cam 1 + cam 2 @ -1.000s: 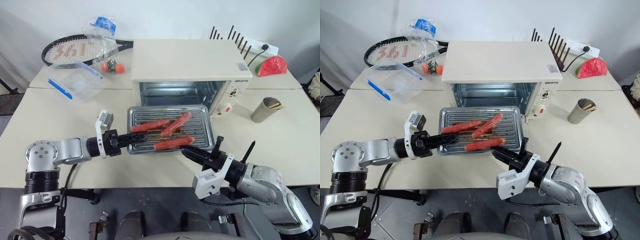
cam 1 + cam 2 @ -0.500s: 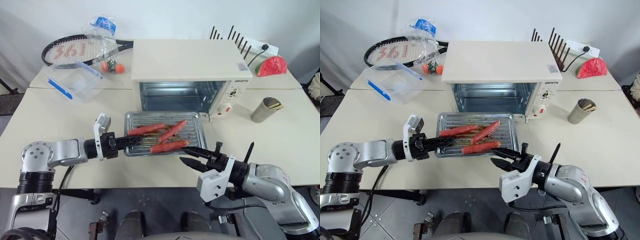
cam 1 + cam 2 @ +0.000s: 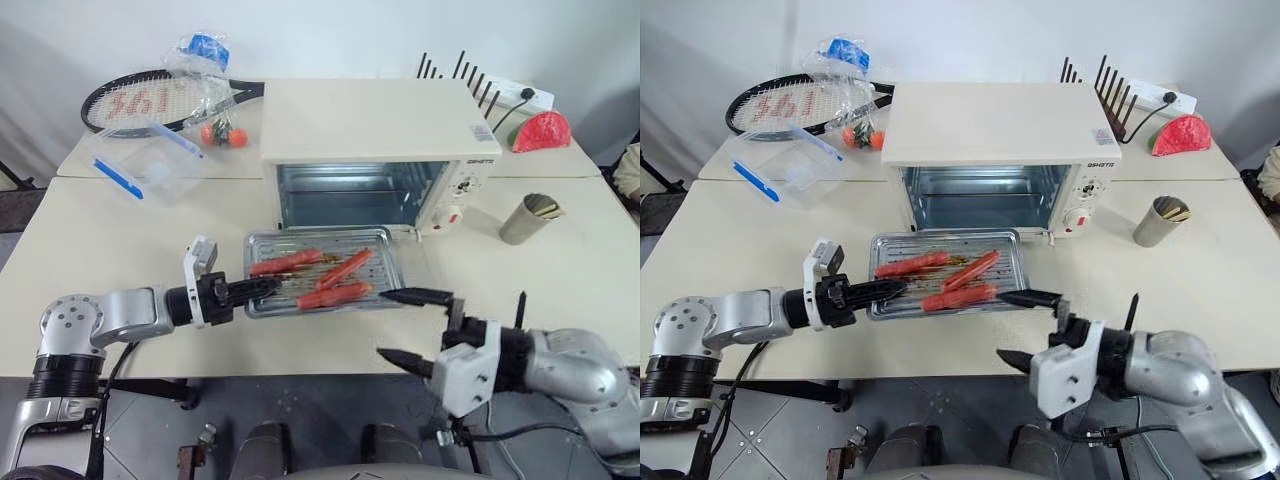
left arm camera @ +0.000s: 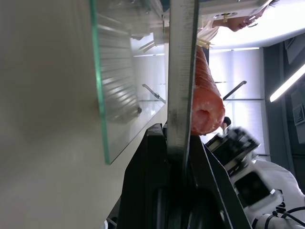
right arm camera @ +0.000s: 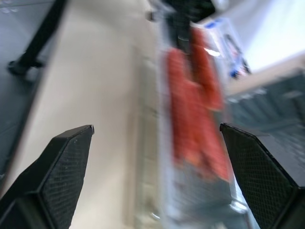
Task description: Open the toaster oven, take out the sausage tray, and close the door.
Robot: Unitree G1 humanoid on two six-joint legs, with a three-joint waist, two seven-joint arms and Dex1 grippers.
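The cream-white toaster oven stands open at the back of the table, its cavity empty. Its glass door is folded down flat, mostly hidden under the sausage tray. This ribbed metal tray carries three red-orange sausages and lies just in front of the oven. My left gripper is shut on the tray's left rim. My right gripper stands wide open off the tray's near right corner, touching nothing. In the right wrist view its fingers frame the blurred tray ahead.
At the back left are a clear plastic box with a blue strip, a tennis racket, a plastic bag and small orange fruits. On the right stand a cup of sticks, a watermelon slice and a black rack.
My right gripper has let go of the tray's near right edge, opened wide and drawn back to the right. The tray, still in my left gripper, has come slightly nearer and lower.
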